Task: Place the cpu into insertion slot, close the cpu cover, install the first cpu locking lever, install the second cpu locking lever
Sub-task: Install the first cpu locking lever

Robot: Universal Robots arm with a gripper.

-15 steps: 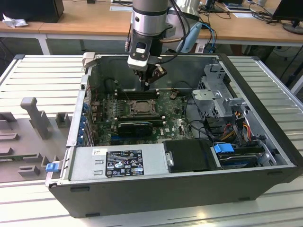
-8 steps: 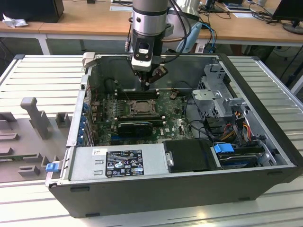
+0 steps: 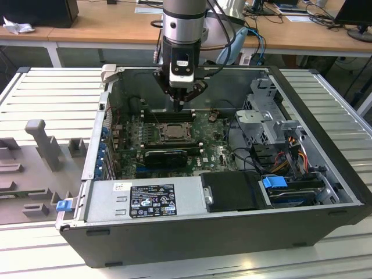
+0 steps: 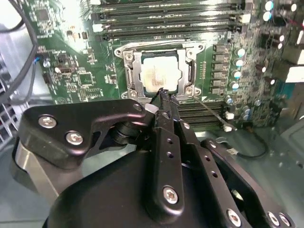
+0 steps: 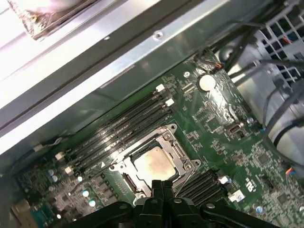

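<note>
The cpu [image 4: 160, 76] [image 5: 154, 165] lies flat in the insertion slot [image 3: 172, 132] amid the green motherboard, its pale metal face up. The cpu cover [image 4: 136, 71] [image 5: 176, 153] lies down around it, and the chip shows through its window. A thin metal lever [image 4: 212, 112] sticks out slantwise from one socket corner, over the black slots. My gripper [image 3: 180, 104] [image 4: 163, 93] [image 5: 163, 183] hangs well above the socket, clear of the cpu. Its fingers are shut together with nothing between them.
Long black memory slots [image 5: 118, 128] flank the socket on two sides. The case's rear wall [image 3: 232, 81] rises close behind the arm. A drive cage [image 3: 264, 116] with cables fills the exterior view's right; the power supply [image 3: 145, 200] sits in front. Grey fixtures [image 3: 43, 142] stand outside the case.
</note>
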